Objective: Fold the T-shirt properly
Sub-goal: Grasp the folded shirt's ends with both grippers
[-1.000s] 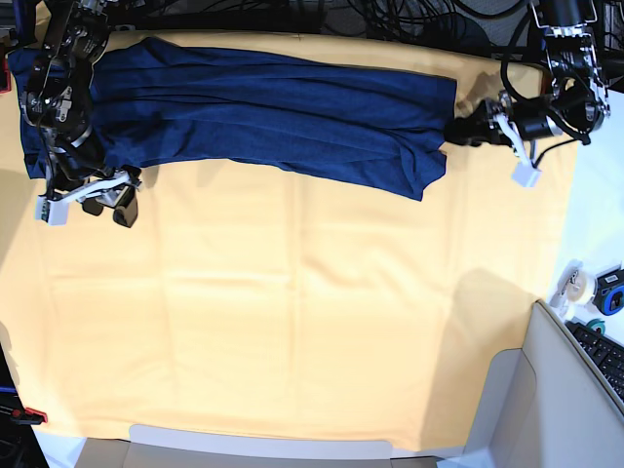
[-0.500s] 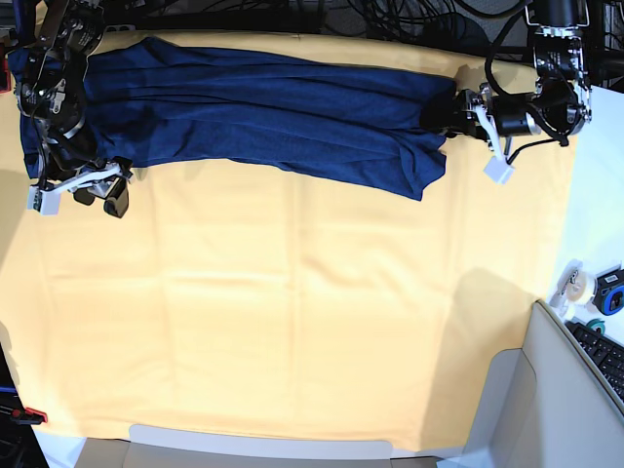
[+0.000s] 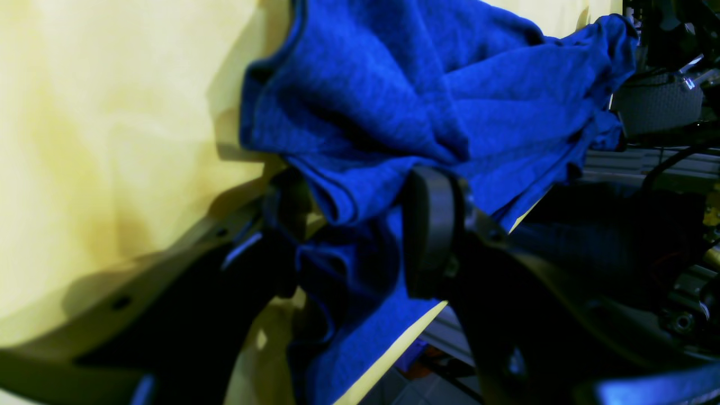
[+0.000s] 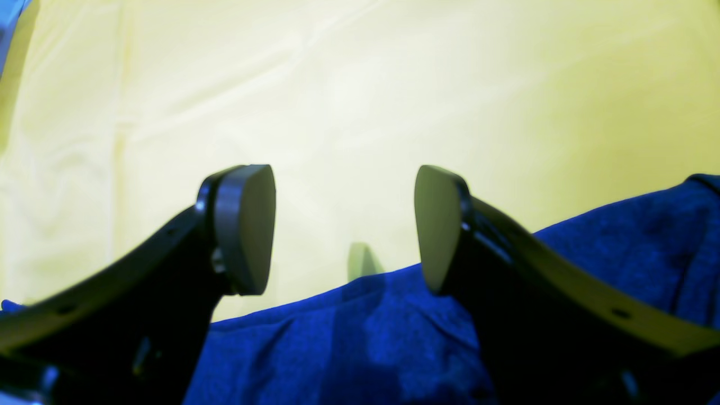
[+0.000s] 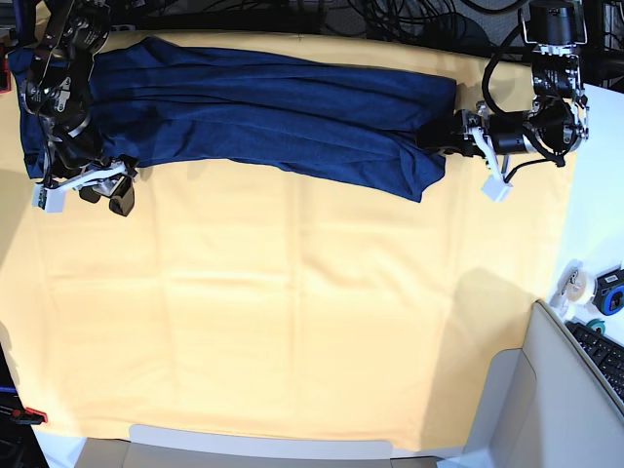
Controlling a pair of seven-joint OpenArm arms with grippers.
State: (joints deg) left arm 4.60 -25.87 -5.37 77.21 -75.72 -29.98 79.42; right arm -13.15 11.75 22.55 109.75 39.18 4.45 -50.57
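The navy T-shirt (image 5: 273, 112) lies stretched in a long band across the far side of the yellow cloth (image 5: 292, 312). My left gripper (image 5: 436, 136) is at the shirt's right end. In the left wrist view this gripper (image 3: 357, 230) is open, and a bunched fold of the T-shirt (image 3: 394, 84) sits between its black fingers (image 3: 430, 225). My right gripper (image 5: 105, 197) hangs at the shirt's lower left edge. In the right wrist view it (image 4: 343, 230) stands open over bare cloth, with the T-shirt's edge (image 4: 619, 253) just beneath the fingers.
Cables (image 5: 409, 19) crowd the far edge behind the shirt. At the right, beyond the cloth, are tape rolls (image 5: 580, 288), a keyboard (image 5: 604, 356) and a grey panel (image 5: 546, 409). The yellow cloth reaches to the near edge.
The left gripper has slid left onto the shirt's right end, so fabric now sits between its fingers. The right gripper has shifted slightly toward the shirt's lower left edge.
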